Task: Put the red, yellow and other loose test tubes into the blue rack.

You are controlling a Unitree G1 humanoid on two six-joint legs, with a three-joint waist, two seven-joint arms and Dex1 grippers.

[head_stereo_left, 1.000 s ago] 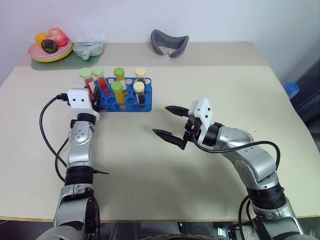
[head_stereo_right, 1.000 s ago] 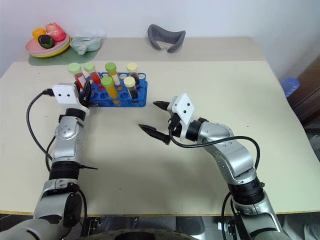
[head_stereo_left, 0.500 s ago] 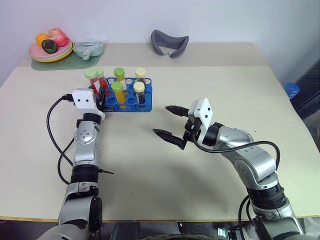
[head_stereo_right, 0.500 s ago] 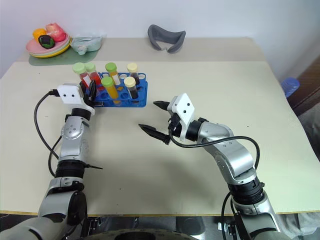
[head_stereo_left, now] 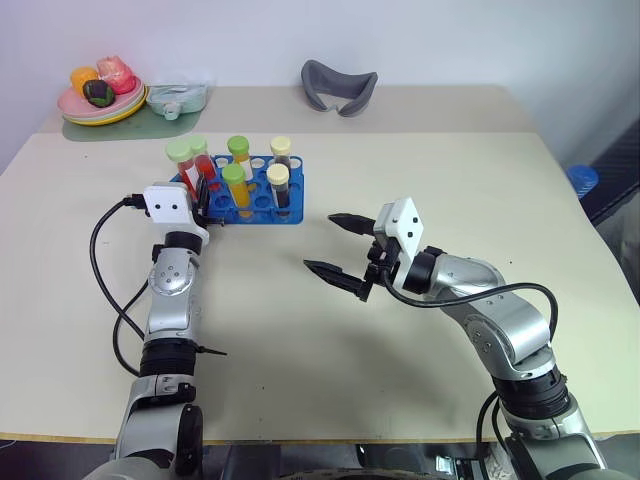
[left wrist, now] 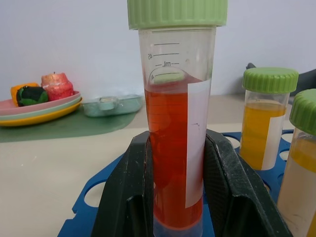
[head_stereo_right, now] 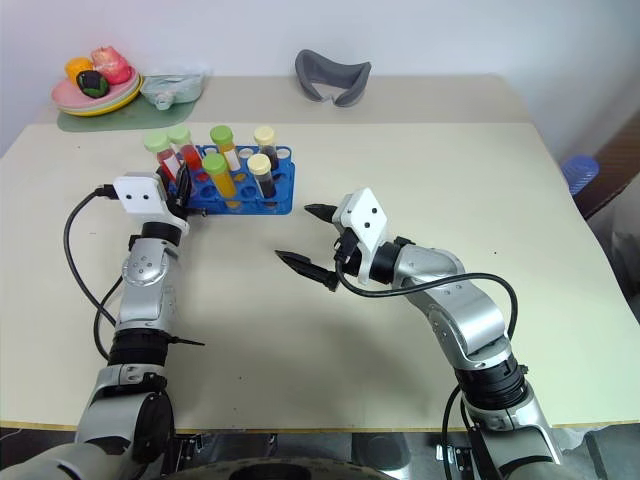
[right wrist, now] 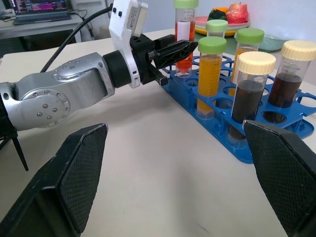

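Note:
The blue rack (head_stereo_left: 256, 203) stands on the table's left half. In it are two yellow tubes (head_stereo_left: 236, 187) with green caps, two dark brown tubes (head_stereo_left: 279, 186) with cream caps and a red tube (head_stereo_left: 204, 165). My left gripper (head_stereo_left: 203, 199) is shut on another red tube (left wrist: 174, 148) with a green cap. That tube is upright at the rack's near-left corner, its lower end at a hole. How deep it sits is hidden. My right gripper (head_stereo_left: 322, 241) hangs open over bare table to the right of the rack, with nothing between its fingers (right wrist: 79, 168).
A plate of toy food (head_stereo_left: 100, 98) and a pale green dish (head_stereo_left: 178, 98) sit at the far left corner. A grey curved object (head_stereo_left: 340, 85) lies at the back centre. A blue object (head_stereo_left: 582, 178) stands off the table's right edge.
The left forearm has swung slightly inward. The held red tube has edged a little toward the rack. The right arm has not moved.

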